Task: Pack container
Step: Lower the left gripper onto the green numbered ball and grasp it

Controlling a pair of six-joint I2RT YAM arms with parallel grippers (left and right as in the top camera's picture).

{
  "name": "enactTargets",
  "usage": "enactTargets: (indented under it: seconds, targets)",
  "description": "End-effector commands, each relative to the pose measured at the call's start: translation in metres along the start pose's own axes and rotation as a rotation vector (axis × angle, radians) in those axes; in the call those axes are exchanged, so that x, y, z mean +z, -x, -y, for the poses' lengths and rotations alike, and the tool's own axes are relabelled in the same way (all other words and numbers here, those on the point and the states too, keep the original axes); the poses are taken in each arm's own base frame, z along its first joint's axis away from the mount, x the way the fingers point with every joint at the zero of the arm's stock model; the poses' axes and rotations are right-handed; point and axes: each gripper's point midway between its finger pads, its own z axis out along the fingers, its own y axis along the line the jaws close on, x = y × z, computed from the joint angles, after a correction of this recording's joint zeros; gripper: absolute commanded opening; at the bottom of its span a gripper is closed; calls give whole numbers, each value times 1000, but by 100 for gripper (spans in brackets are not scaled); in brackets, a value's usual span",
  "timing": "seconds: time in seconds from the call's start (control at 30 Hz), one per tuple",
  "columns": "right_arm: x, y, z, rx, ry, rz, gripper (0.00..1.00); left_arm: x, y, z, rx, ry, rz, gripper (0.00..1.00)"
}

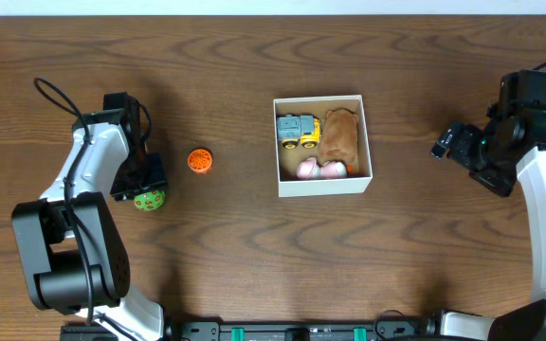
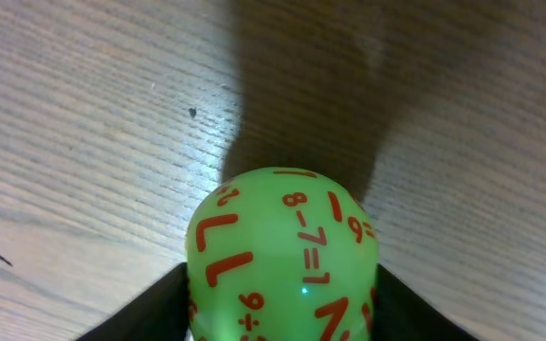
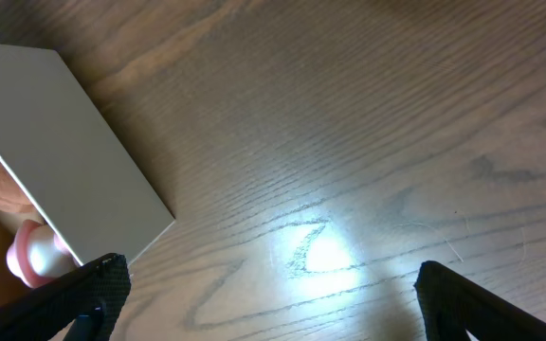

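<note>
The container (image 1: 322, 182), a white square box with a tan inside, stands at the table's middle and holds a yellow-and-grey toy truck (image 1: 298, 132), a brown plush toy (image 1: 339, 135) and a pink toy (image 1: 318, 170). My left gripper (image 1: 146, 195) at the left is closing on a green ball with red numbers (image 2: 282, 256), low over the table. An orange ball (image 1: 199, 160) lies to its right. My right gripper (image 3: 273, 294) is open and empty, right of the container, whose wall (image 3: 60, 152) and pink toy (image 3: 28, 256) show in the right wrist view.
Bare wood-grain table (image 1: 254, 265) lies all round the box. The arm bases stand at the front left and front right corners.
</note>
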Motion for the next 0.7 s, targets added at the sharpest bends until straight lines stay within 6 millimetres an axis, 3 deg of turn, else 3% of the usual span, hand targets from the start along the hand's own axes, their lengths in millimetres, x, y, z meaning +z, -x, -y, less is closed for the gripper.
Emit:
enactTargets:
  seconds: [0.0,0.17,0.3,0.47,0.67]
  targets:
    - [1,0,1,7,3,-6,99,5,-3,0,17,-4,-21,50]
    - [1,0,1,7,3,-6,99,1,-6,5,31,-37,-30,39]
    - [1,0,1,7,2,-6,99,-24,-5,13,36,-85,-18,36]
    - [1,0,1,7,2,-7,99,-87,-2,32,88,-153,74,31]
    - [1,1,1,7,4,-4,99,-169,-14,100,311,-343,305,18]
